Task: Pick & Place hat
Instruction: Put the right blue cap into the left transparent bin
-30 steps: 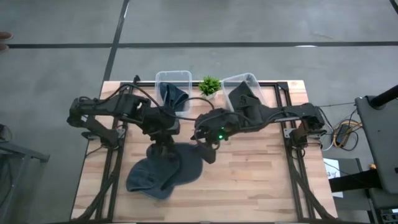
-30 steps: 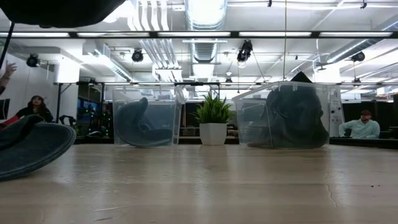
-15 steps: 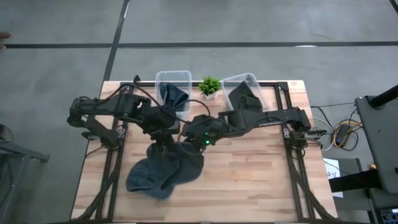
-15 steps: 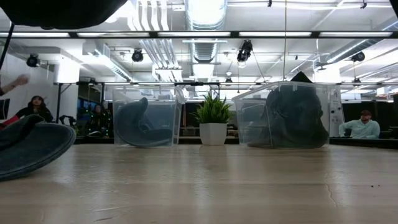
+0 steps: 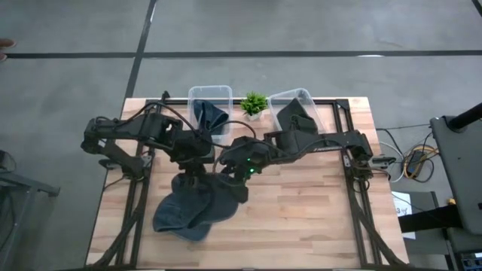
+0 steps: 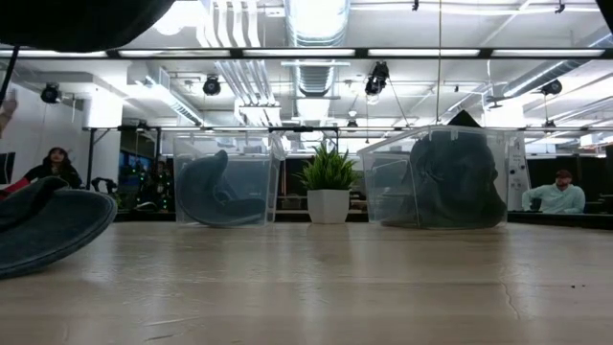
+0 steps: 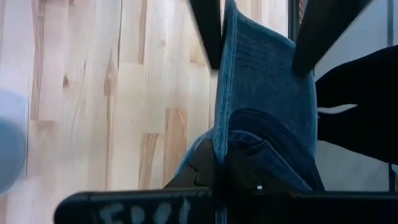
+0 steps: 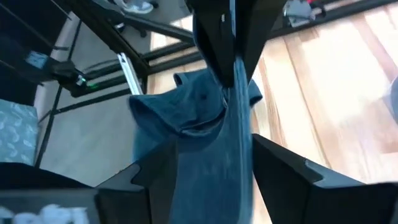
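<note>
Left claw (image 5: 194,179) is clamped shut on the blue hat (image 5: 197,209), which droops onto the bench (image 5: 301,218) at front-left. Right claw (image 5: 235,188) sits just beside it w/ fingers (image 8: 283,177) spread either side of the hat's fabric, not yet pinched. Behind, along the bench's far edge: left bin (image 5: 210,111) w/ a dark hat inside, small potted plant (image 5: 253,104) between, right bin (image 5: 295,110) also w/ dark fabric. People (image 6: 563,195) sit in the room beyond.

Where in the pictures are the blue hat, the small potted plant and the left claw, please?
blue hat (image 5: 192,211), high view, on its crown.
potted plant (image 6: 328,168), low view, on its leaves.
left claw (image 5: 188,179), high view, between its fingertips pinching the hat.
</note>
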Controlling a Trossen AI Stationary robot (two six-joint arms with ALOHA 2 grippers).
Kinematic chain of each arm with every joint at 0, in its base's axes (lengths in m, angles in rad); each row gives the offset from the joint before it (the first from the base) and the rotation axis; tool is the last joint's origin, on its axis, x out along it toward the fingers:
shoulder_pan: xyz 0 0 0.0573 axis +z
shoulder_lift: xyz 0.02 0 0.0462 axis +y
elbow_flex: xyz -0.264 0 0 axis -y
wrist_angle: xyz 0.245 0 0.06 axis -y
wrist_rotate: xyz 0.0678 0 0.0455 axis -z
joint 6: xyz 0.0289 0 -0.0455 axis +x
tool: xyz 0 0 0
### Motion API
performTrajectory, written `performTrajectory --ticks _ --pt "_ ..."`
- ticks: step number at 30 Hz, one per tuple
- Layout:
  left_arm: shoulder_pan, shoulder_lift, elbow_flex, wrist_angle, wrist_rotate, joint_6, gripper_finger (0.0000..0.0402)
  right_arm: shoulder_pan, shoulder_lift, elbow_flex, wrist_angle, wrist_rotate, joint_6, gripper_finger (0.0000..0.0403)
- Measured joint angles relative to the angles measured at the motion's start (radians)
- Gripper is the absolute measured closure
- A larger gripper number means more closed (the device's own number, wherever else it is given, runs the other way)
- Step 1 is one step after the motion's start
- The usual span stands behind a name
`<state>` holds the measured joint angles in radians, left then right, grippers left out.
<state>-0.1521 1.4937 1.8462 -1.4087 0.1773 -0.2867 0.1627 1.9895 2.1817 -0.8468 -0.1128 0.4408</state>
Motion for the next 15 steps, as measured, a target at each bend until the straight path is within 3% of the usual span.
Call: performTrajectory --ticks 7,15 --pt "0.000 -0.002 0.000 -0.016 -0.003 -0.008 0.0395 0.002 -0.081 -0.002 -0.060 0.024 -0.032 0.0213" --pt "0.000 -0.002 0.000 0.000 -0.005 -0.004 0.0395 0.000 -0.090 -0.006 -0.100 0.078 -0.057 0.0213"
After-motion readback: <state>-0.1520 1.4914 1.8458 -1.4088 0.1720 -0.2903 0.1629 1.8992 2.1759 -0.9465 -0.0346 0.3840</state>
